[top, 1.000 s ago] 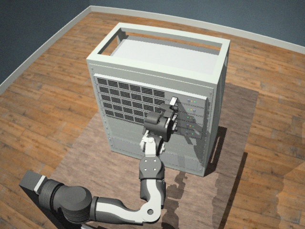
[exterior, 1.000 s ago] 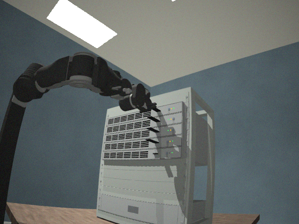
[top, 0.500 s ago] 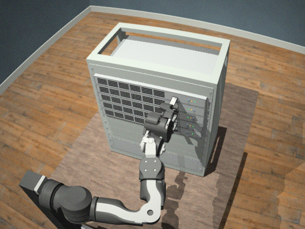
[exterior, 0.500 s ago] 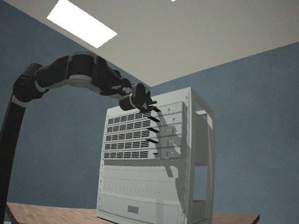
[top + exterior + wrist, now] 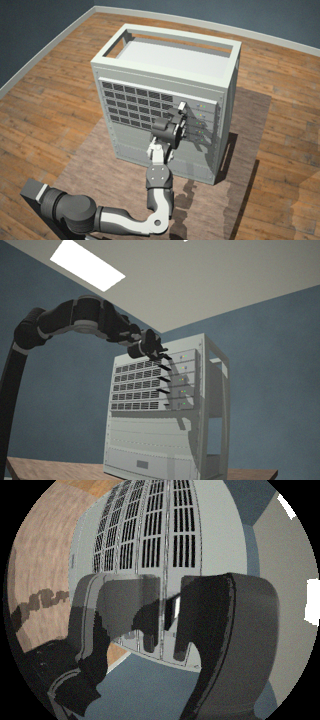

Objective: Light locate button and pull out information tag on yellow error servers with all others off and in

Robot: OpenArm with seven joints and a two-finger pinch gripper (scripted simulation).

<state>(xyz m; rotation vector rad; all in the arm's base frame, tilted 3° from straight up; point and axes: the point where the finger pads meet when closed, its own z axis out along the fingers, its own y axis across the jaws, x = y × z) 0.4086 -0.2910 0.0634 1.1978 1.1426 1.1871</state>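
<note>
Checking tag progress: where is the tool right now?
In the exterior view the tool is at the top server's pulled-out information tag, right of the vent grilles and left of the status lights.
</note>
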